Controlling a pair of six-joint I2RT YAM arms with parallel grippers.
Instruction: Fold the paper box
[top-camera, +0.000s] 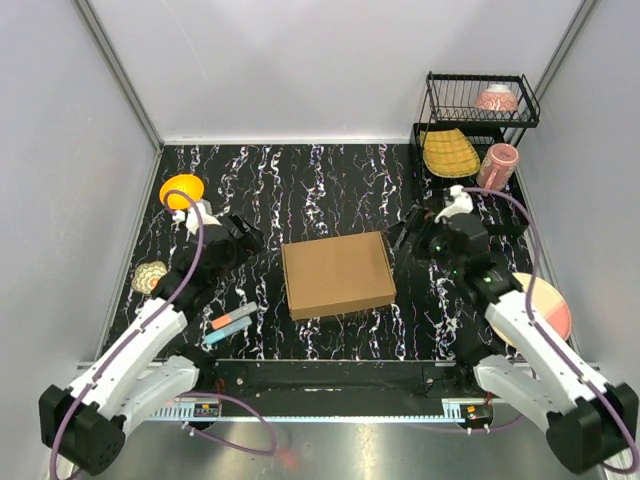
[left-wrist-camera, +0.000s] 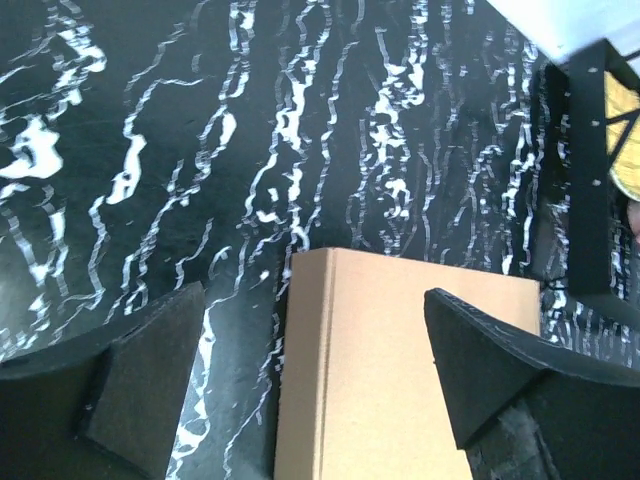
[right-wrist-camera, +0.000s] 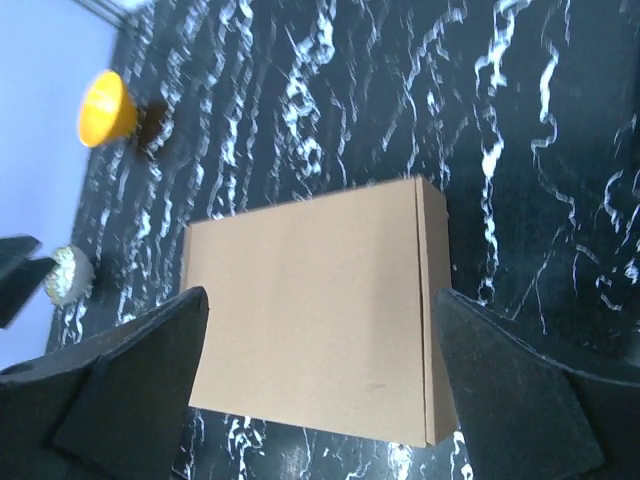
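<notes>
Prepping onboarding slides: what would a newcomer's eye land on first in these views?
The plain brown corrugated cardboard box dominates, lying flat and apparently closed at the middle of the black marbled table. The left gripper and right gripper flank it, both open and off it. After that, the eye goes to the bright orange bowl at the far left and the black wire rack in the far right corner.

You have a paper box (top-camera: 337, 274) of plain matt brown cardboard, smooth-faced. Your tabletop (top-camera: 300, 190) looks like black, white-veined marble with a slight sheen; the rack (top-camera: 470, 121) is black wire.
</notes>
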